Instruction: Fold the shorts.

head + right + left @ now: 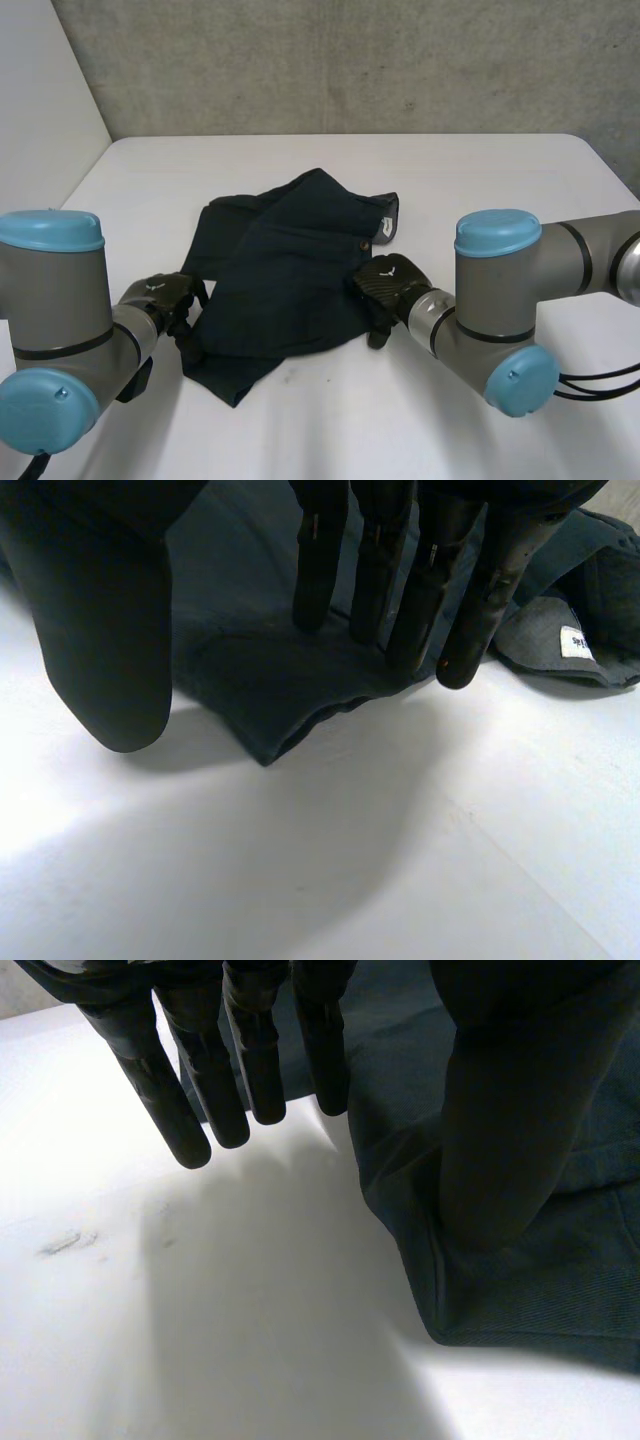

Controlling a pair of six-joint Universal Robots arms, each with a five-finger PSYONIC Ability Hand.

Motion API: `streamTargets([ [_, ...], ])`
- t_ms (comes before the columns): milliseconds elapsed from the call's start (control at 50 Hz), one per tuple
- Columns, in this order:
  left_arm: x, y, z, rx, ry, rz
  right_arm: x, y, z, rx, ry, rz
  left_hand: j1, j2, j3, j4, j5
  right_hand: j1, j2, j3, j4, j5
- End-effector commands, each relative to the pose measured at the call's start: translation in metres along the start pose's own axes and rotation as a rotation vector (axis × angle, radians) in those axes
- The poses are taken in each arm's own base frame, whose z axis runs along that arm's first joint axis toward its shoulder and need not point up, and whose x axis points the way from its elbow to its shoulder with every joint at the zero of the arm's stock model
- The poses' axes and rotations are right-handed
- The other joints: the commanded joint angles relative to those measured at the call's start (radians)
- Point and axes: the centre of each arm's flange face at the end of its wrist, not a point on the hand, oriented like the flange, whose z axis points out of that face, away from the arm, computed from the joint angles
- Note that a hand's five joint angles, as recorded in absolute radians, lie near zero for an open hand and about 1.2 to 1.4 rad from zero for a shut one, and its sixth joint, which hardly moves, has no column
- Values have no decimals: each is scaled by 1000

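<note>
The shorts are lying centre-frame, slanting lower left to upper right; the left hand and right hand are flanking their edges, fingers straight, gripping nothing.

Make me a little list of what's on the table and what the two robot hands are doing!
Surface: white table
Clothing: dark blue shorts, rumpled in the middle, not yet neatly folded
Detail: small white tag showing inside the waistband
Left side: left hand at the shorts' left edge, fingers straight, holding nothing
Right side: right hand at the shorts' right edge, fingers straight over the cloth, holding nothing
</note>
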Motion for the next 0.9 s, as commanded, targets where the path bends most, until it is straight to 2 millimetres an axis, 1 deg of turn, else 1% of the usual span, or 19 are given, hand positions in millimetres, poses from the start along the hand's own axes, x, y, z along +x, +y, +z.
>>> streamTargets([
  [20,2,0,-2,0,6,3,1,2,14,21,11,-8,87,91,92,86,89,227,140,142,142,151],
  [120,3,1,-3,1,9,5,2,-2,19,40,15,-12,87,91,92,86,89,269,181,183,183,192],
  [260,3,2,-4,-7,9,6,8,-17,24,90,32,-22,84,88,89,84,86,386,298,300,300,309],
  [320,3,3,-5,-10,10,7,10,-23,25,112,37,-27,87,91,92,86,89,492,404,406,406,415],
  [400,3,4,-5,-15,10,7,12,-28,27,129,38,-30,84,88,89,84,86,791,703,705,705,714],
  [420,3,4,-5,-16,10,7,11,-29,27,131,31,-31,84,88,89,84,86,906,819,821,821,830],
  [480,3,4,-5,-16,10,7,11,-30,26,134,26,-31,84,88,89,84,86,908,820,822,822,831],
  [560,3,5,-4,-19,10,8,13,-40,18,148,42,-32,84,88,89,84,86,908,820,822,822,831],
  [580,3,6,-3,-22,10,8,15,-46,12,160,49,-24,84,88,89,84,86,908,820,822,822,831],
  [640,4,7,-3,-24,12,9,16,-55,2,176,55,-23,84,88,89,84,86,908,820,822,822,831],
  [660,4,7,-2,-24,13,9,17,-60,-6,186,60,-25,84,88,89,84,86,908,820,822,822,831],
  [700,5,8,-3,-22,17,11,18,-65,-13,196,67,-26,84,88,89,84,86,908,820,822,822,831],
  [720,6,8,-3,-20,20,13,18,-70,-20,206,70,-28,84,88,89,84,86,908,820,822,822,831],
  [780,12,6,-4,-10,35,22,18,-75,-30,217,76,-27,99,103,104,98,101,908,820,822,822,831],
  [800,13,6,-4,-5,39,24,18,-77,-36,221,79,-18,119,123,124,119,121,908,820,822,822,831],
  [880,16,6,2,7,41,25,21,-80,-46,233,85,26,462,466,467,461,464,908,820,822,822,831],
  [900,16,6,5,15,40,25,23,-80,-47,231,88,32,730,734,735,730,732,908,820,822,822,831],
])
